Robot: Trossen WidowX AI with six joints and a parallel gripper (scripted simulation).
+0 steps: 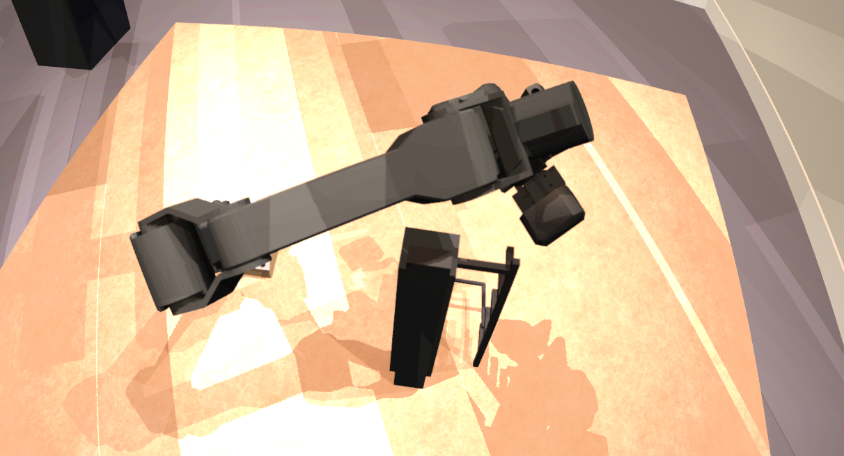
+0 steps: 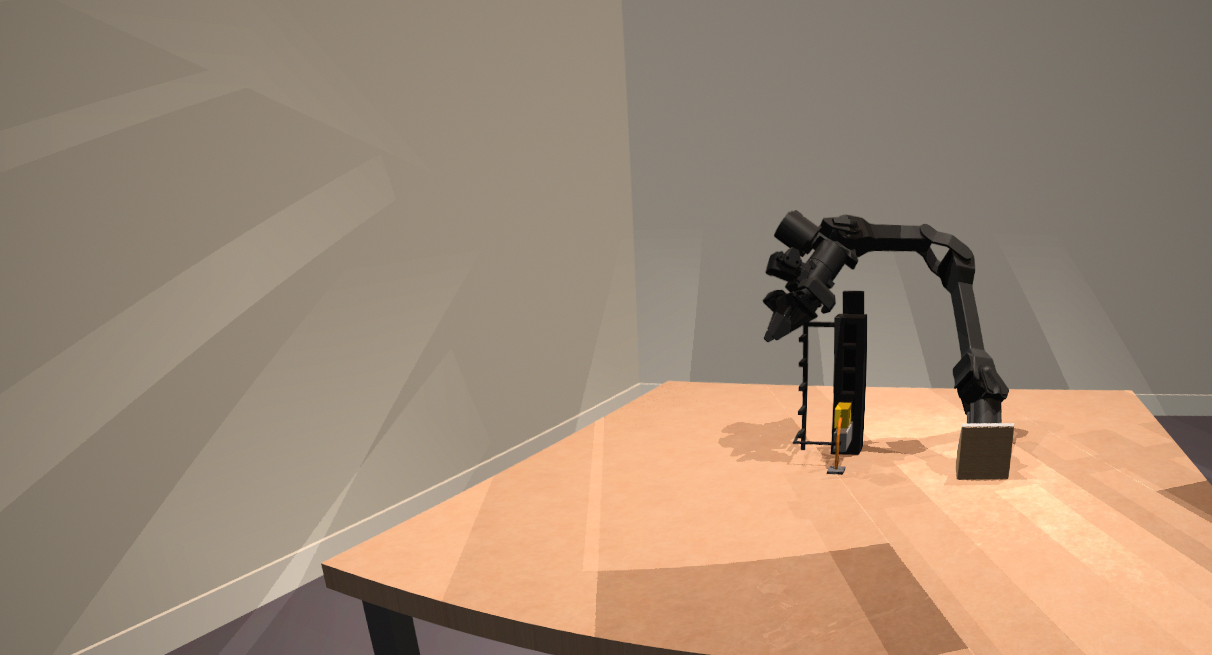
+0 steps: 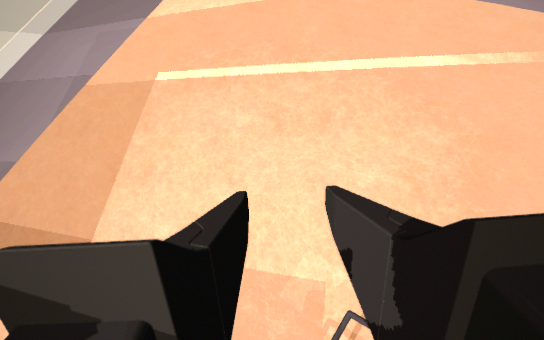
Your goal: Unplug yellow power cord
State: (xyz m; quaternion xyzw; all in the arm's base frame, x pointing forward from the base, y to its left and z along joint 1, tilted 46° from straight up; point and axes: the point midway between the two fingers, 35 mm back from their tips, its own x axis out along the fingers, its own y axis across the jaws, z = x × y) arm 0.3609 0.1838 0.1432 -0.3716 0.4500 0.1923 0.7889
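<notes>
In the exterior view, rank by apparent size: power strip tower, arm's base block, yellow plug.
1. Power strip tower, tallest.
2. Base block, standing nearer the camera, so its lead over the plug is partly nearness.
3. Yellow plug, low on the tower.

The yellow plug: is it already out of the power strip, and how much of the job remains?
Nothing looks done: the yellow plug sits low in the upright power strip. The end effector hangs open and empty near the strip's top. Left: descend, grasp, pull the plug out, release, withdraw.
</notes>
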